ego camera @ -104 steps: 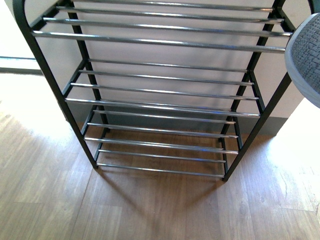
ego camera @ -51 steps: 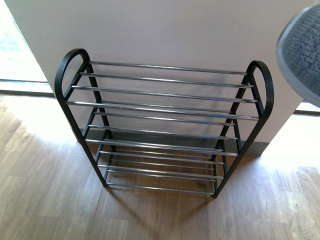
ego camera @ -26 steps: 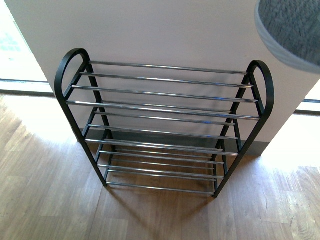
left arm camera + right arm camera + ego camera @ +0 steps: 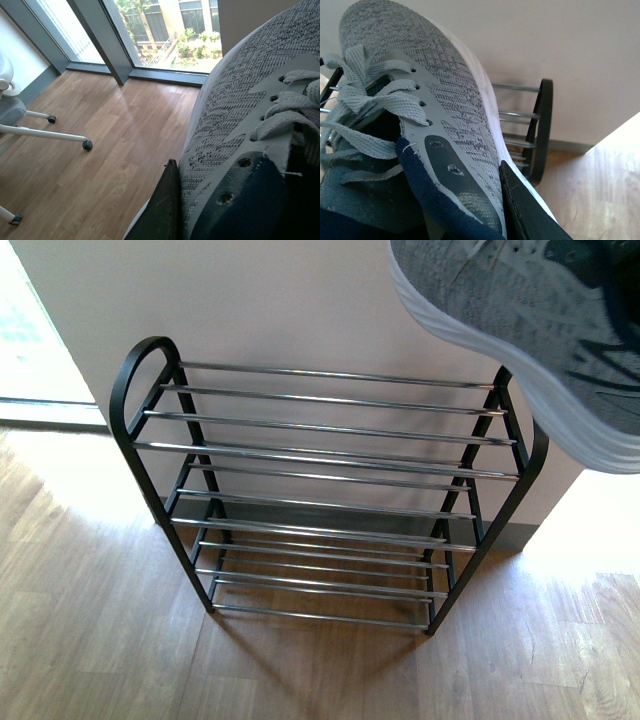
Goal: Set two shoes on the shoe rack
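Front view: shoe rack (image 4: 320, 460) stands upright on the wood floor (image 4: 100, 640), its back against a pale wall (image 4: 300, 300); black end loops, chrome rods in tiers. The right-hand sneaker (image 4: 520, 320) hangs in the air at the upper right of this view, grey knit upper and laces facing the camera, the thick white sole along its lower edge. It covers the top of the rack's right end loop in the picture; I cannot tell whether it touches the frame or sits nearer the camera. Right wrist view: right pincer (image 4: 485, 200) is pinching this sneaker at the navy collar. One dark finger (image 4: 525, 210) lies flat against the outer side; the other is hidden by the shoe. The rack's end loop and rod ends show beyond the sole. Left wrist view: left pincer (image 4: 190, 205) is pinching the left-hand sneaker (image 4: 240, 100) the same way, one dark finger (image 4: 162, 210) pressed on the outer knit side by the navy collar, the second finger out of sight. Behind it I see floor, tall windows (image 4: 175, 30) and a white wheeled chair (image 4: 30, 130). The left-hand sneaker does not appear in the front view.
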Controlling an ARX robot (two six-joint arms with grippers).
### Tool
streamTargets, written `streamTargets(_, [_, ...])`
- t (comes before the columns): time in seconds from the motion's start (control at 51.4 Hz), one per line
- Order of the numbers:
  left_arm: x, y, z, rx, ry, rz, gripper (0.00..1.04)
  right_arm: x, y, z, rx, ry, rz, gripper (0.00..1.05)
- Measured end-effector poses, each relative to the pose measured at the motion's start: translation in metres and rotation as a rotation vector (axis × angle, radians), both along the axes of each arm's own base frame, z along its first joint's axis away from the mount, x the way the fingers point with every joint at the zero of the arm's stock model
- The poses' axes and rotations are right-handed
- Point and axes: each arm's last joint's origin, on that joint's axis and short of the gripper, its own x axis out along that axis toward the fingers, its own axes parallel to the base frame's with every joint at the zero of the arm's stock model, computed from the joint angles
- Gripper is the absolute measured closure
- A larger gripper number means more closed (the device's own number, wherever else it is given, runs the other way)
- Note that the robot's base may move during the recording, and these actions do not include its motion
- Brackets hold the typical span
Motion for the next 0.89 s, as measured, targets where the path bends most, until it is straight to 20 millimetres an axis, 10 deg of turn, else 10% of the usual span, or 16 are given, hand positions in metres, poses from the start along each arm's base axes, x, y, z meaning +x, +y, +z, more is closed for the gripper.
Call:
streamTargets(0.506, [0.000,0.000,0.000,0.000,0.000,0.000,1.03,0.080,0.045,-0.042,0.134,0.271,-0.252,1.03])
streamTargets(0.895, [0.000,0.000,0.000,0.000,0.000,0.000,1.03,0.139,0.026,-0.081,0.068,0.341,-0.448,1.03])
